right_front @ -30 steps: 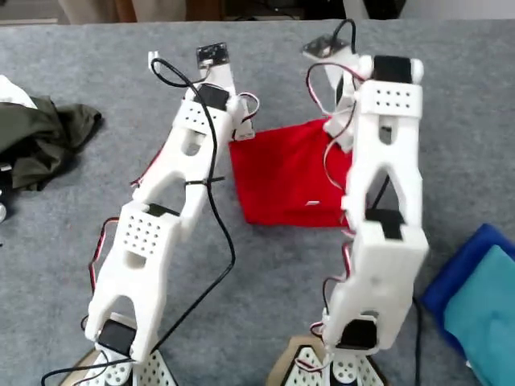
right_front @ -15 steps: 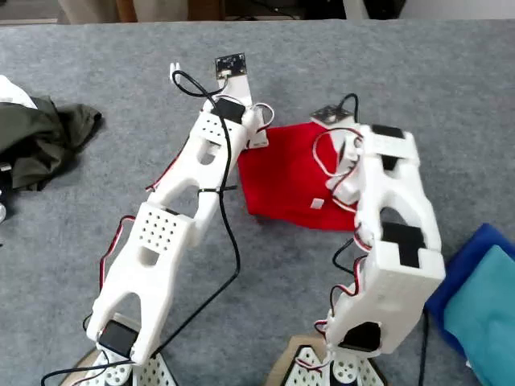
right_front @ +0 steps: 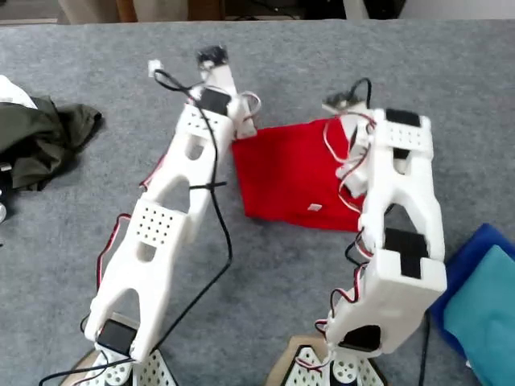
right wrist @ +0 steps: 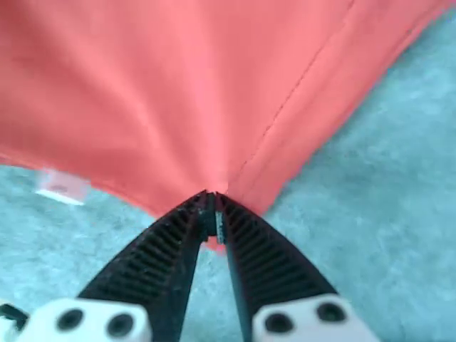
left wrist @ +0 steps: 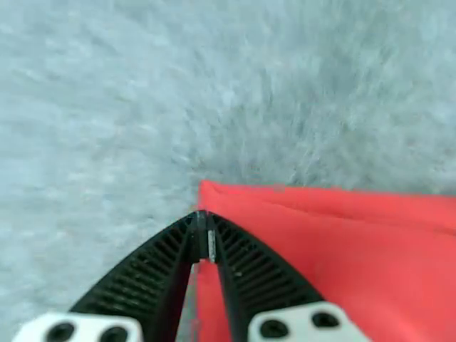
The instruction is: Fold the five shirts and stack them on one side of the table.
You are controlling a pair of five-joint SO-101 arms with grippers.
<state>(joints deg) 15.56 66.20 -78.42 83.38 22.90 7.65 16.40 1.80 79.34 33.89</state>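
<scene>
A red shirt [right_front: 290, 173] lies folded flat on the grey table [right_front: 451, 88] between my two arms. My left gripper [left wrist: 202, 226] is shut at the shirt's far left corner [left wrist: 214, 191], with red cloth showing between its fingers. My right gripper [right wrist: 211, 206] is shut on the shirt's right edge, where the red cloth [right wrist: 178, 92] puckers up into a pinched fold. In the high view both arms lean over the shirt and hide their own fingertips.
A crumpled dark olive shirt [right_front: 44, 137] sits at the left edge, with something white [right_front: 12, 90] behind it. Folded blue [right_front: 455, 277] and teal [right_front: 483, 314] shirts lie stacked at the front right. Bare grey table stretches beyond the red shirt.
The right arm has drawn back toward its base, its wrist now lower over the shirt's right edge. The left arm swung a little right, then back. The red shirt has barely shifted.
</scene>
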